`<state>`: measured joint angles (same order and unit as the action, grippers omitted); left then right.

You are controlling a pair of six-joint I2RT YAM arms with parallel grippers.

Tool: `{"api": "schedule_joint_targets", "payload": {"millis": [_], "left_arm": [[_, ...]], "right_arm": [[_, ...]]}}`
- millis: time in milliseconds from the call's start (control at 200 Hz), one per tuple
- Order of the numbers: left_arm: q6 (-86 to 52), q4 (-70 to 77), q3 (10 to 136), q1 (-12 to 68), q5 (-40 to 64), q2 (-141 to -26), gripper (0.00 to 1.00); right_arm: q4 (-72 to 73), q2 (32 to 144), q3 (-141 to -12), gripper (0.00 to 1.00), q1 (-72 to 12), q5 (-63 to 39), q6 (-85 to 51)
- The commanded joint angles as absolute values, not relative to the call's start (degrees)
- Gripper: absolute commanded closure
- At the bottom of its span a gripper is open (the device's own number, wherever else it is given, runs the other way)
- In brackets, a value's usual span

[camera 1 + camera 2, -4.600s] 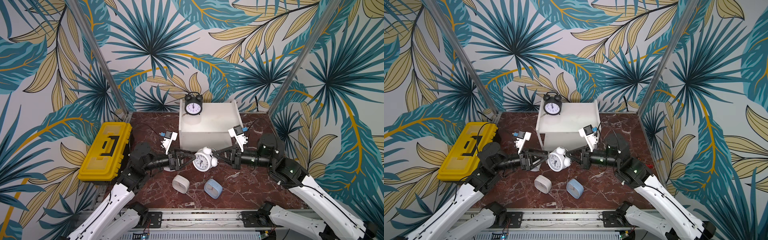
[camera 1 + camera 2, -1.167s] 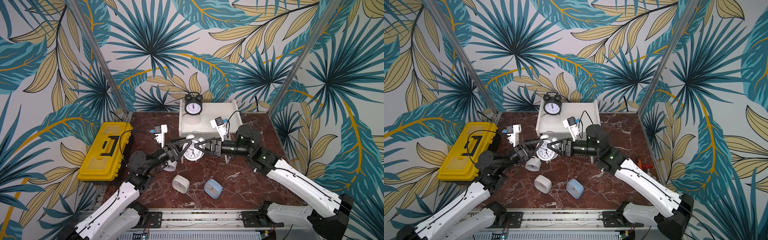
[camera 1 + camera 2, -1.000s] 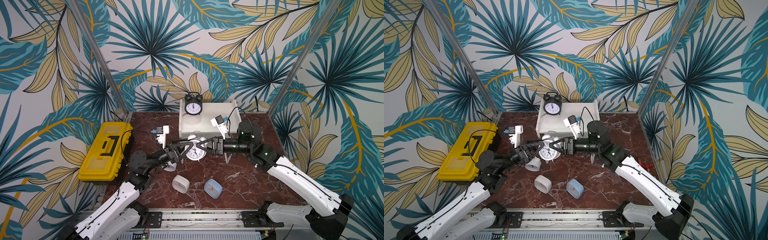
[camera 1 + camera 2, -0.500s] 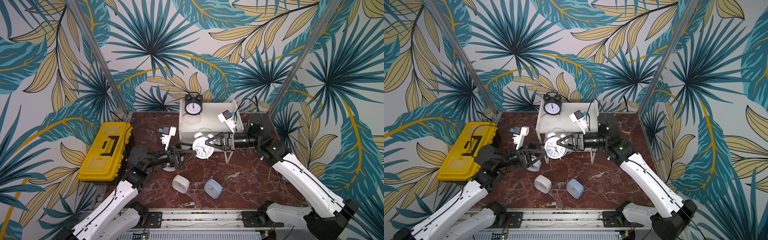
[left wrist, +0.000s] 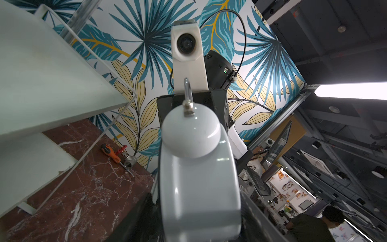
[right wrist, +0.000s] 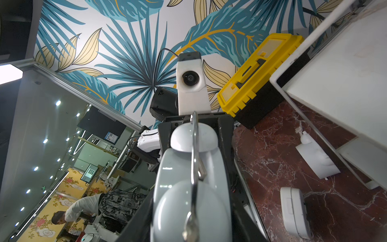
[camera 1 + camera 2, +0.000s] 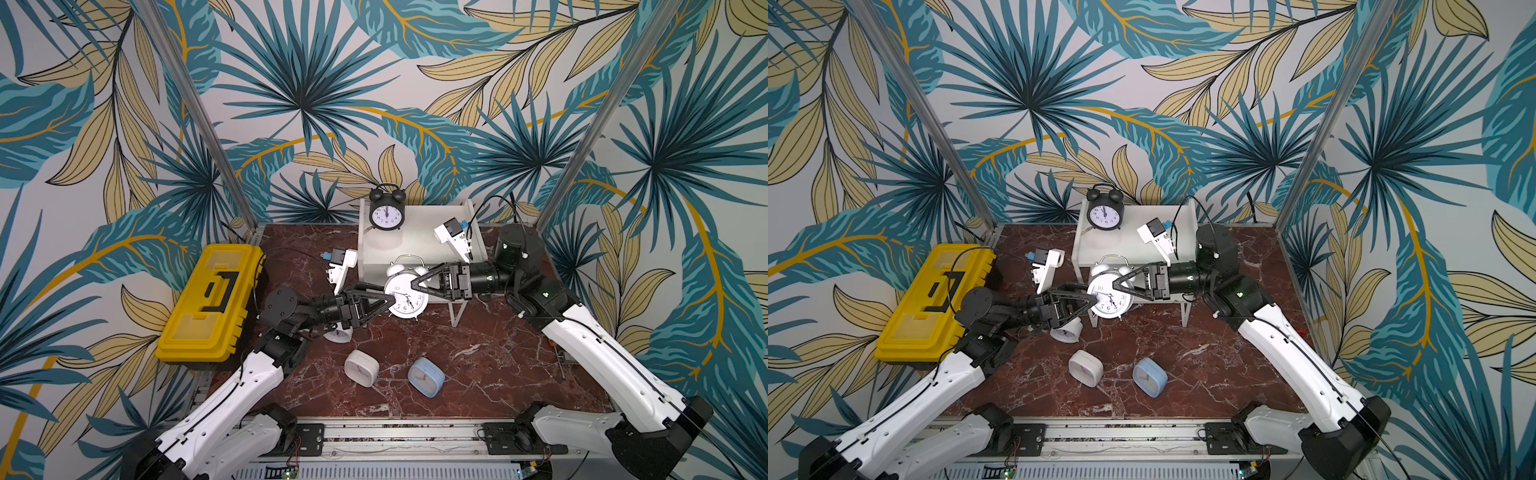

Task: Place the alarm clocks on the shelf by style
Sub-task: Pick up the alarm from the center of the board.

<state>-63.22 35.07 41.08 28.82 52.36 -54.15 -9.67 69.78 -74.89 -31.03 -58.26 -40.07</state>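
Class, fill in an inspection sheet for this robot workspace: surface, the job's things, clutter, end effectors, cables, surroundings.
Surface: red-brown marbled tabletop.
Job's things: black twin-bell clock upright on the shelf top board; white twin-bell clock held up in front of the shelf; second white twin-bell clock lying on the tabletop below the left end effector; white square clock and light blue clock lying on the tabletop.
Clutter: yellow toolbox; screwdriver near the table edge.
End effectors: right end effector shut on the white twin-bell clock; left end effector straddles its other side, contact unclear.
Cables: black cable looping from the right wrist camera.
Surroundings: leaf-print walls; a person beyond the cell.
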Motion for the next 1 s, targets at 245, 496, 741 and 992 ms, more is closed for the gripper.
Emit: {"api": "schedule_joint_targets", "payload": {"millis": [245, 496, 741, 992], "left_arm": [[-63.70, 38.34, 40.63, 28.52, 51.35, -54.93, 0.63], [-64.47, 40.34, 39.73, 28.63, 49.50, -54.66, 0.77], [-65.79, 43.43, 38.59, 28.57, 48.08, -54.69, 0.82], [-66.09, 44.59, 38.15, 28.61, 47.07, -54.74, 0.84]], "right_arm": [[-2.99, 68.51, -72.56, 0.97, -31.33, -58.56, -41.68], [1.81, 67.22, -69.86, 0.80, -31.31, -55.18, -45.58], [8.41, 63.33, -63.46, 0.31, -31.37, -47.82, -50.21], [15.76, 61.31, -57.28, 0.27, -31.53, -46.47, -55.25]]}}
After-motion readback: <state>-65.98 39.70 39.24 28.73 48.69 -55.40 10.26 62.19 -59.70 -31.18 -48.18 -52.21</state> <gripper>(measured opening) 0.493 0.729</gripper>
